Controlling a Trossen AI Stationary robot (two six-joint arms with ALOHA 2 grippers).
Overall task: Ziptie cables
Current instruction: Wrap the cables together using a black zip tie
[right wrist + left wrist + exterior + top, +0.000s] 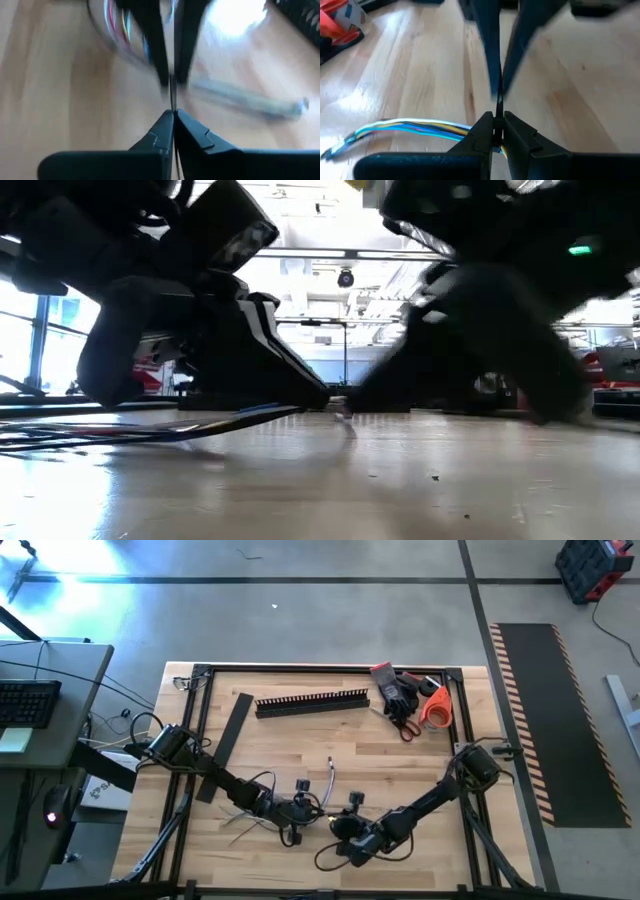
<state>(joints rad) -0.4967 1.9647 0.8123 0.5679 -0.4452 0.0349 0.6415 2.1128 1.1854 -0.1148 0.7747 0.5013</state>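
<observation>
Wooden bench (pixel 300 740) near its front edge is where I have the cables (pixel 405 127) gathered, left claw (pixel 495 131) and right claw (pixel 173 122) both pressed together on a thin strand between them, so cinching looks underway, unfinished.

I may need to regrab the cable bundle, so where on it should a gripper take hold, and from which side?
Judging by the left wrist view, grip the cables on the straight run where the strands lie together flat on the table, just beyond the left gripper, not the splayed ends. Come from above with fingers straddling the bundle. The right gripper sits closed nearby.
</observation>
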